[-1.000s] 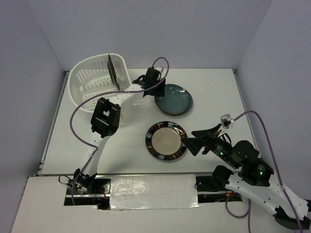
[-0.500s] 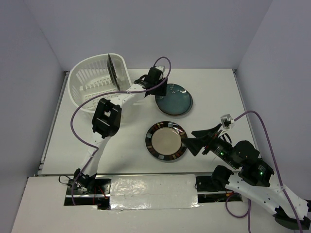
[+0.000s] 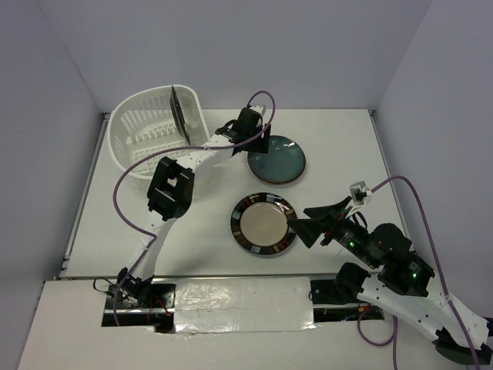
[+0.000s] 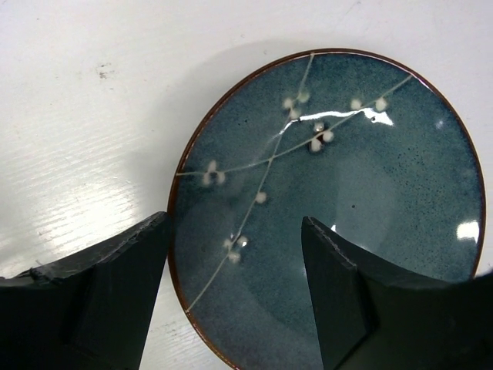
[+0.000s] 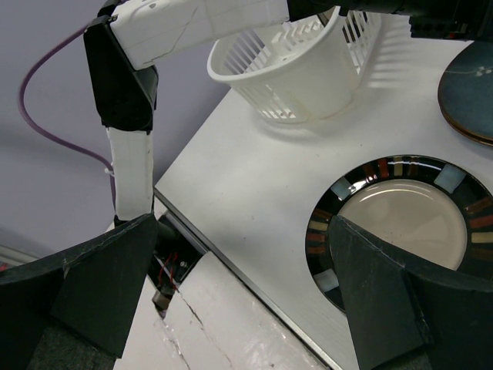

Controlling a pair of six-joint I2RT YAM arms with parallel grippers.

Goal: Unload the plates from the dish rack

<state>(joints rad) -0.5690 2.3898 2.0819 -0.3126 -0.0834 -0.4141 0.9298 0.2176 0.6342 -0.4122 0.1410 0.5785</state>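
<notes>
We are easing our left hand (image 4: 233, 223) slightly rightward over the teal plate (image 4: 362, 200) lying flat on the table (image 4: 92, 116) beneath it, spread wide open and holding nothing, while the last plate (image 3: 179, 114) is standing on edge in the dish rack (image 3: 135, 127) to that hand's left, much nearer it than the right hand (image 3: 302, 223).

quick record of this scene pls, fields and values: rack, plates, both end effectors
dish rack: white, far left of the table, one dark plate standing on edge inside
teal plate: flat on the table, right of the rack
beige plate: flat on the table, nearer than the teal one, striped dark rim
left end effector: open, over the teal plate's edge, holding nothing
right end effector: open, empty, beside the beige plate
plates visible in rack: one
</notes>
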